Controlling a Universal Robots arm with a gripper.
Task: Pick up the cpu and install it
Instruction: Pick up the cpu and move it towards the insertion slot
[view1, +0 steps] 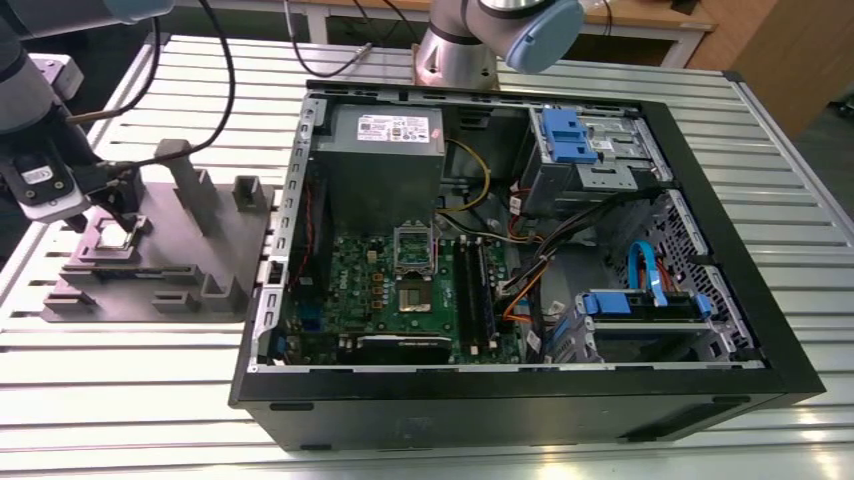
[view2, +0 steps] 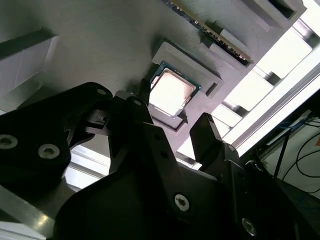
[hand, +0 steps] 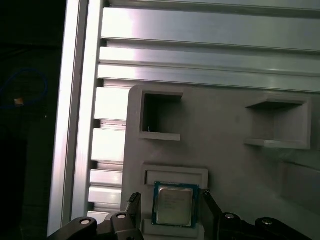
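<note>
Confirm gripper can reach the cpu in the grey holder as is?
Likely yes. The cpu lies flat in a recess of the grey holder, its top bare. The gripper hangs over it, open and straddling it. The raised rim beside the chip may limit how low it goes.

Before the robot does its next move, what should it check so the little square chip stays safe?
1. The cpu lies flat in its pocket on the grey holder: ok.
2. The gripper is right over the cpu: ok.
3. The fingers are open, one on each side of the cpu: ok.
4. Whether the fingers are touching the cpu's edges: cannot tell.
5. The computer case is open, with the motherboard showing: ok.
6. The cpu's place on the motherboard is free and ready: ok.
</note>
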